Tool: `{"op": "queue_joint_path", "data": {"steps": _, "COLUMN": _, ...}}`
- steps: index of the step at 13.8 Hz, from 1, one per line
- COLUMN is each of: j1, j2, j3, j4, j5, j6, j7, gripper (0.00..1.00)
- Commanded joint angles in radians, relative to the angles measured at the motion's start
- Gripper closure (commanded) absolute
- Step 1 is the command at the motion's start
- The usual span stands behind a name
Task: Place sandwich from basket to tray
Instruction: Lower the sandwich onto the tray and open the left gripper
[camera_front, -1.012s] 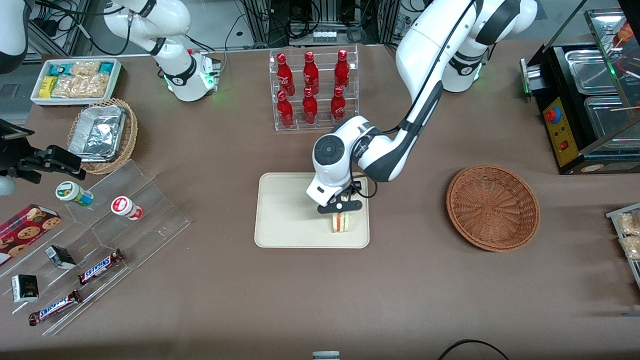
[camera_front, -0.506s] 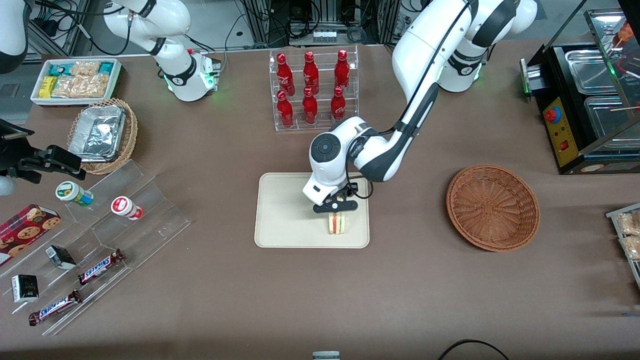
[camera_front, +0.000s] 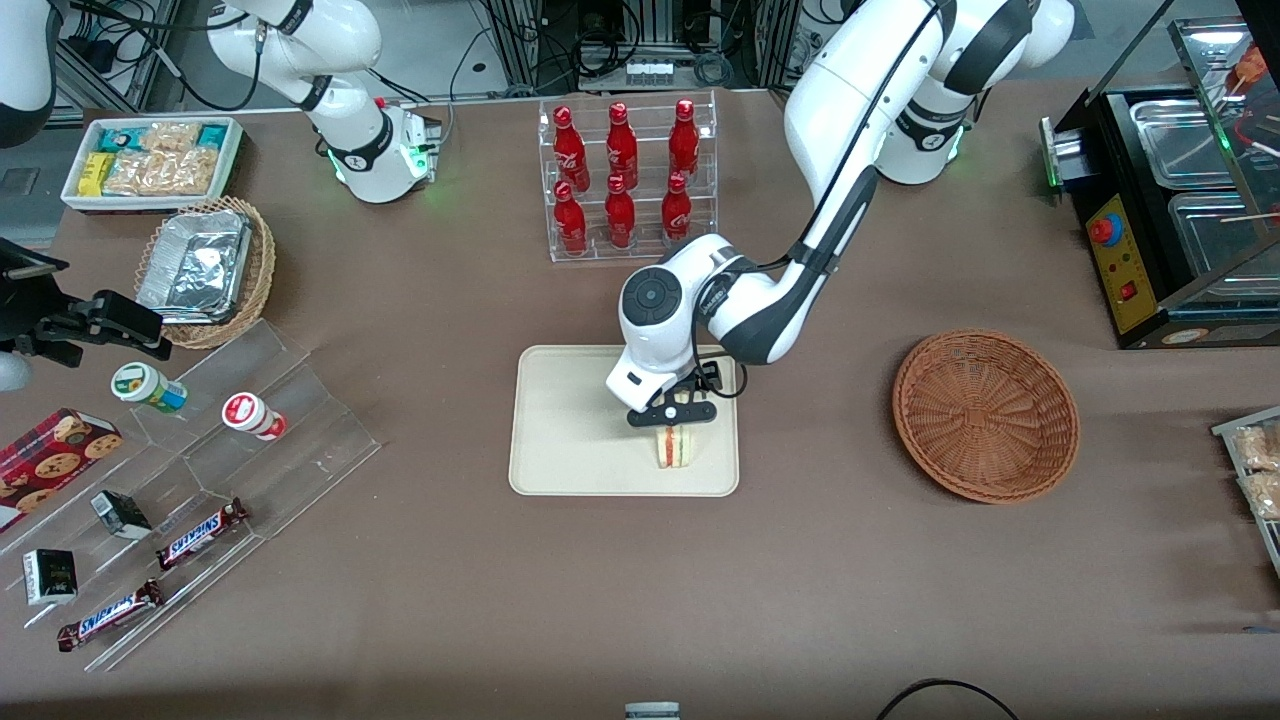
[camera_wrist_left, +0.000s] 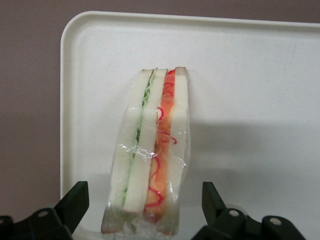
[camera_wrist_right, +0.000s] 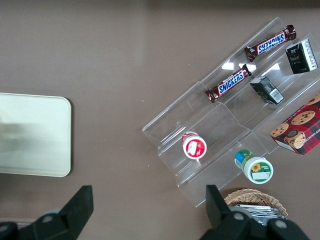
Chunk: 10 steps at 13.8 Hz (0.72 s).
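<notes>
Clear-wrapped, the sandwich (camera_wrist_left: 150, 150) stands on edge on the tray (camera_wrist_left: 250, 75), near the corner closest to the front camera. It looks light, soft and slippery; hold it gently across its broad bread faces. Above it the pincer (camera_front: 672, 412) is spread, touching nothing. The basket (camera_front: 985, 414) sits well apart.

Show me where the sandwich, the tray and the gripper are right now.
sandwich (camera_wrist_left: 150, 150): left wrist view, on the wrapped bread layers.
tray (camera_front: 560, 420): front view, on its bare floor.
gripper (camera_front: 672, 412): front view, midway between the open fingertips, just above the sandwich on the tray.
</notes>
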Motion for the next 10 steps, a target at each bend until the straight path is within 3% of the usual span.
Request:
{"op": "queue_joint_path", "data": {"steps": 1, "j1": -0.021, "j2": -0.055, "j3": 0.012, "j4": 0.022, "j5": 0.008, "j6": -0.089, "j7": -0.027, "gripper": 0.00}}
{"op": "queue_joint_path", "data": {"steps": 10, "j1": -0.015, "j2": -0.348, "j3": 0.012, "j4": 0.016, "j5": -0.024, "j6": -0.466, "j7": -0.180, "gripper": 0.00}}
